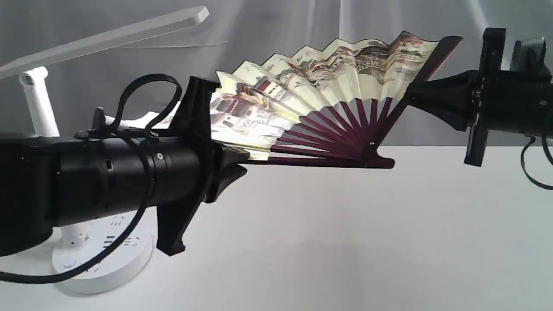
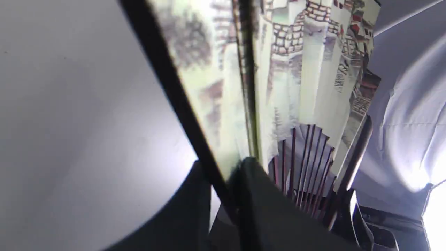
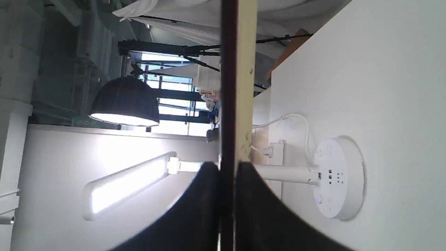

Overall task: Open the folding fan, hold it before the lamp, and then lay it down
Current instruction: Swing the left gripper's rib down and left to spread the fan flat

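Folding fan (image 1: 328,73): one, spread open
Guards: two, dark wood, one at each edge of the pleats
Ribs: too closely fanned to count surely
Lamp (image 1: 39,103): one, white, with one bar head, one post and one round base
Cord (image 3: 299,120): one, white, by that base
Claws: two, left claw (image 1: 245,163) and right claw (image 1: 410,93)
Surface (image 1: 345,237): one, white
Dome shade (image 3: 123,101): one, dark, far off in the right wrist view

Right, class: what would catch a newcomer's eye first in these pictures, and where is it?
The folding fan, spread open showing a painted village, is held above the white table, the left gripper and right gripper each pinching one guard. At the exterior view's far left stands the white lamp, its bar head lit.
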